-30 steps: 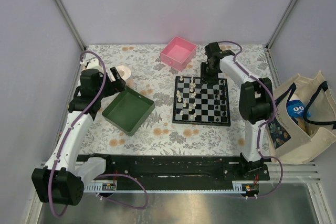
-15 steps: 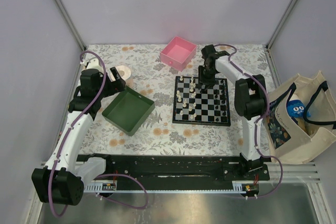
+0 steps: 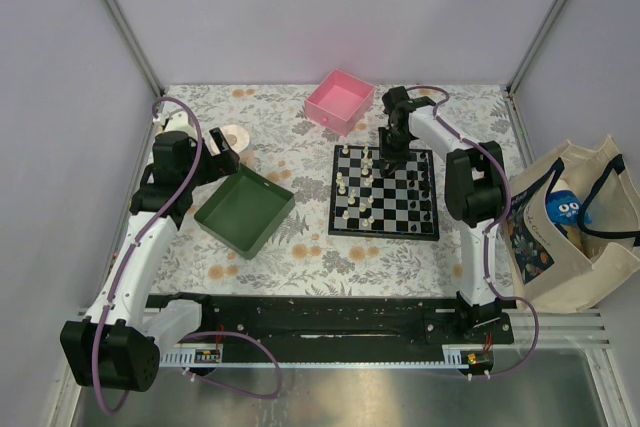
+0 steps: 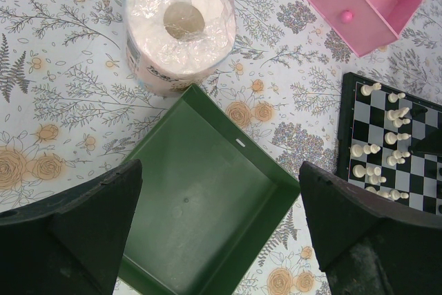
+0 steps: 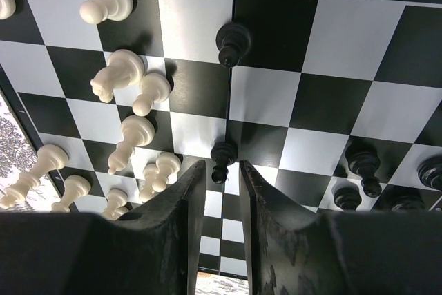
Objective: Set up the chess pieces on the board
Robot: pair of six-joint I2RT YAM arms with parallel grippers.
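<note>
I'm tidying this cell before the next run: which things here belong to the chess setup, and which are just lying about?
Belonging: small black-and-white chequered chessboard; cream-white chess pieces; black chess pieces; right gripper, straddling one of them.
Lying about: green square tray; pink square box; plastic-wrapped toilet paper roll; beige canvas tote bag.

**Chessboard** point(image 3: 398, 215): black-and-white chequered with a dark rim, lying flat under the right gripper point(image 5: 222, 174). A black pawn point(image 5: 221, 160) stands upright between the fingertips; whether they touch it cannot be told. A second black piece point(image 5: 233, 43) stands upright beyond the tips. Cream-white pieces point(image 5: 131, 74) cluster to the gripper's left, and further black pieces point(image 5: 362, 164) stand to its right.
</note>
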